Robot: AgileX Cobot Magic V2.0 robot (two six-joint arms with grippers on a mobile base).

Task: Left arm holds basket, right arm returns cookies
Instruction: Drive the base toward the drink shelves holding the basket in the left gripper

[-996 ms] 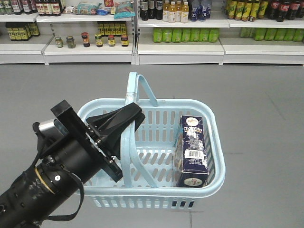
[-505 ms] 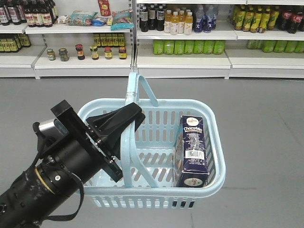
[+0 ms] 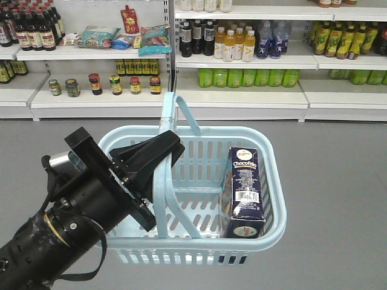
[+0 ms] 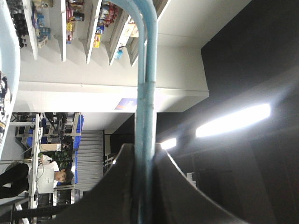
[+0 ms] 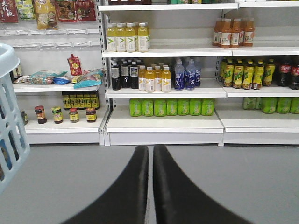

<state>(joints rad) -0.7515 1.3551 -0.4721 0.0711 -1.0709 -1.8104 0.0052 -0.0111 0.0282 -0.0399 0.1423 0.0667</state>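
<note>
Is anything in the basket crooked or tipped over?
Yes, a little. The tall dark navy cookie carton is not standing up straight. It lies tilted along the right side of the light blue plastic basket, with one end facing the camera. Nothing looks spilled or broken.

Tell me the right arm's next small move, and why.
Probably swing the right gripper left toward the basket: it is shut, empty and facing the shelves, while the cookies stand inside the basket and the left gripper clamps the handle.

Pale blue basket (image 3: 211, 128), navy cookies (image 3: 245, 187)
</note>
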